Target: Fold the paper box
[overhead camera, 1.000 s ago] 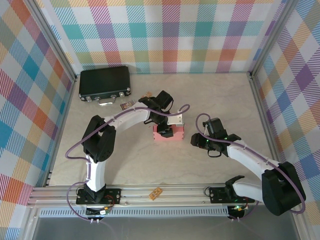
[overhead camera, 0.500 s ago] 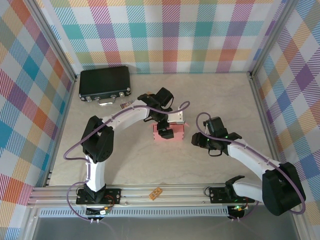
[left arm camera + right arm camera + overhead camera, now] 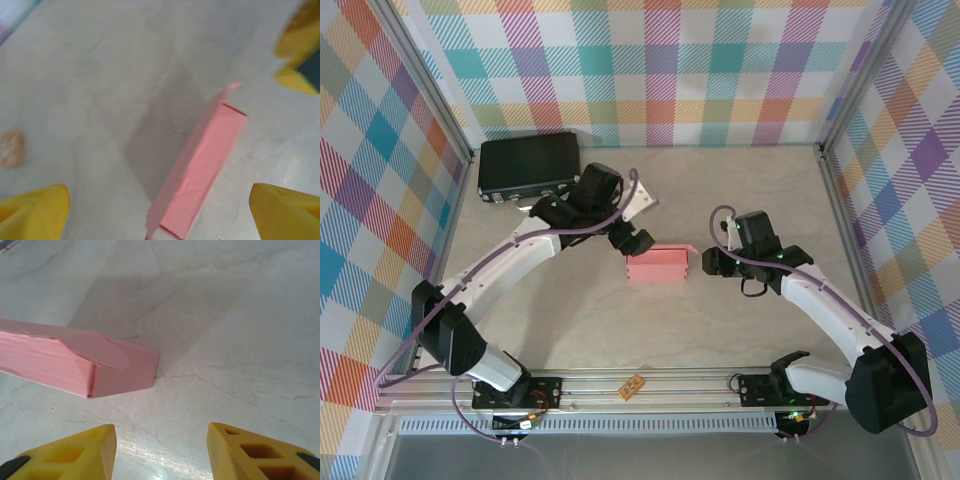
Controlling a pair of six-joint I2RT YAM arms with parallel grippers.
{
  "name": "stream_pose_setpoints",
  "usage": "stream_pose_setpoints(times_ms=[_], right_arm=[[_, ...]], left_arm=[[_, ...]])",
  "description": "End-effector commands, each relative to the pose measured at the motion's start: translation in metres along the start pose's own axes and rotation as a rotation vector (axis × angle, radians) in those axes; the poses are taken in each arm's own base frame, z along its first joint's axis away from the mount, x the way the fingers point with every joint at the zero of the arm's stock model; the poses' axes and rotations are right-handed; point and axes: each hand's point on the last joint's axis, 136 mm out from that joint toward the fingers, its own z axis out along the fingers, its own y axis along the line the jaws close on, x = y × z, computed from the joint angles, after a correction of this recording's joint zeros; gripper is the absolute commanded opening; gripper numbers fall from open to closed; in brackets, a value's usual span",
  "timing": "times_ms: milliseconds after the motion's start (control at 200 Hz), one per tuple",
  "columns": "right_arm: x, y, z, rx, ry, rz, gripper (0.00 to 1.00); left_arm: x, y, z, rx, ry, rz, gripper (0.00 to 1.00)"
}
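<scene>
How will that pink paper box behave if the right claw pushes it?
Probably light, so the paper box would likely slide across the smooth table. Its thin card walls may dent under a pinch. The rounded flap could pop open.

Black hard case (image 3: 528,165) lies flat at the far left corner of the pale marbled counter (image 3: 750,190), close to the wall. Small orange tag (image 3: 634,386) sits on the aluminium rail (image 3: 690,382) along the near edge. Plaid walls (image 3: 660,70) on three sides.
</scene>
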Motion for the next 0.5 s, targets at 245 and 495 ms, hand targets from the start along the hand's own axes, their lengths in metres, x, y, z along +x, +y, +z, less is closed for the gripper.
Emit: stream_pose_setpoints(times_ms=[245,495], right_arm=[[-0.026,0.028,-0.018,-0.090,0.034,-0.237,0.51],[-0.028,0.044,-0.006,-0.181,0.099,-0.235,0.46]], left_arm=[[0.060,0.026,-0.006,-0.193,0.067,-0.411,0.88],[0.087,0.029,0.008,-0.132,0.117,-0.568,0.72]])
